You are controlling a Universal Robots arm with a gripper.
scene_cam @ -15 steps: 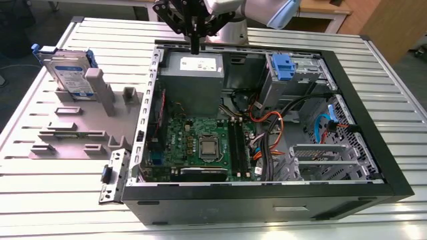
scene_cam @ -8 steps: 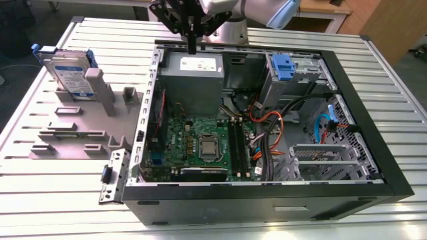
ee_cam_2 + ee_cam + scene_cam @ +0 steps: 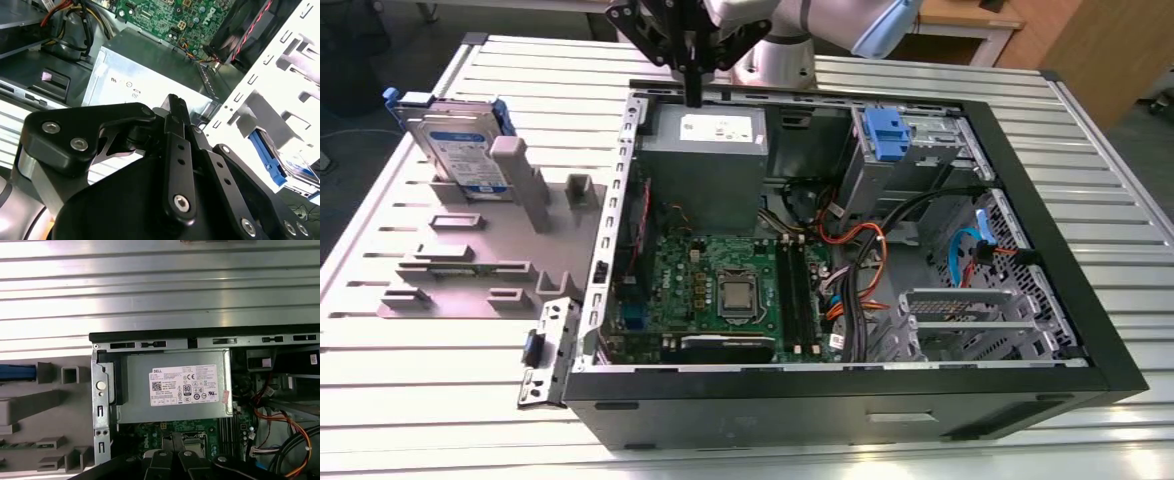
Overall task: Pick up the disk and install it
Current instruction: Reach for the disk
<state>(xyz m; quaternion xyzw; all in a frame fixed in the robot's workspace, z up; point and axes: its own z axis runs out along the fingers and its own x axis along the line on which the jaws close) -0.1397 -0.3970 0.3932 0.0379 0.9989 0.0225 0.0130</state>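
Note:
The disk (image 3: 460,150) stands upright in a grey fixture (image 3: 467,250) on the exterior view's left, outside the computer case; it is silver with a white-and-blue label and a blue carrier frame. Its blue edge also appears in the second wrist view (image 3: 268,156) and the first wrist view (image 3: 17,372). My gripper (image 3: 695,92) hangs over the case's rear edge above the grey power supply box (image 3: 704,160), well to the right of the disk. Its fingers (image 3: 175,107) are pressed together with nothing between them.
The open computer case (image 3: 1067,260) lies on a slatted metal table (image 3: 414,380). Inside are the motherboard (image 3: 720,290), orange and black cables (image 3: 867,260), and a drive bay with a blue latch (image 3: 886,135) at the back right. A metal cage (image 3: 961,320) sits front right.

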